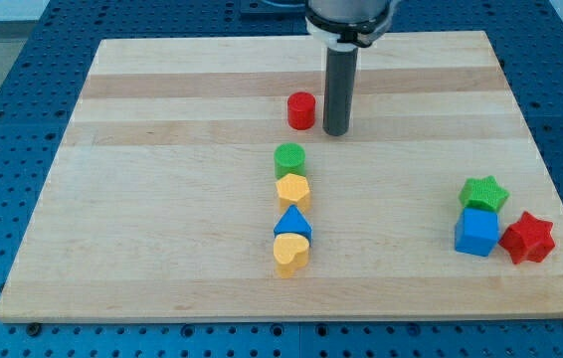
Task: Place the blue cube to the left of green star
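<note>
Blue cube (pixel 476 232) touches green star (pixel 484 193), near board's (pixel 162 288) right edge; gripper visible

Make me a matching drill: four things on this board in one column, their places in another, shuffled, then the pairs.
Things:
1. red cylinder
2. blue cube
3. red star
4. yellow heart

Places:
A. bottom of the middle column of blocks
B. just left of my tip
C. directly below the green star
D. farthest toward the view's right

Pairs: 1-B, 2-C, 3-D, 4-A
</note>
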You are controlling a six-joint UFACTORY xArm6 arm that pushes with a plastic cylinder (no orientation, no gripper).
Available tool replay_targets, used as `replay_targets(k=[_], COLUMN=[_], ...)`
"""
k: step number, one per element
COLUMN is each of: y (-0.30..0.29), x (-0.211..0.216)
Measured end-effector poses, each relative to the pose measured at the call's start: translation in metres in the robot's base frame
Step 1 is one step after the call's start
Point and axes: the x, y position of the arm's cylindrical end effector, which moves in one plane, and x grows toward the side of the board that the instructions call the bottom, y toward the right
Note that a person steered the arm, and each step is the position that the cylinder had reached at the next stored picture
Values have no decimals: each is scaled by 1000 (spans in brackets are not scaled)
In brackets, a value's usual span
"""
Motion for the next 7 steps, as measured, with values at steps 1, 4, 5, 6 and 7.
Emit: replay_targets(k=[1, 4, 5, 6, 7], y=[-4, -65, -86, -92, -88], x=[0, 0, -1, -3, -2])
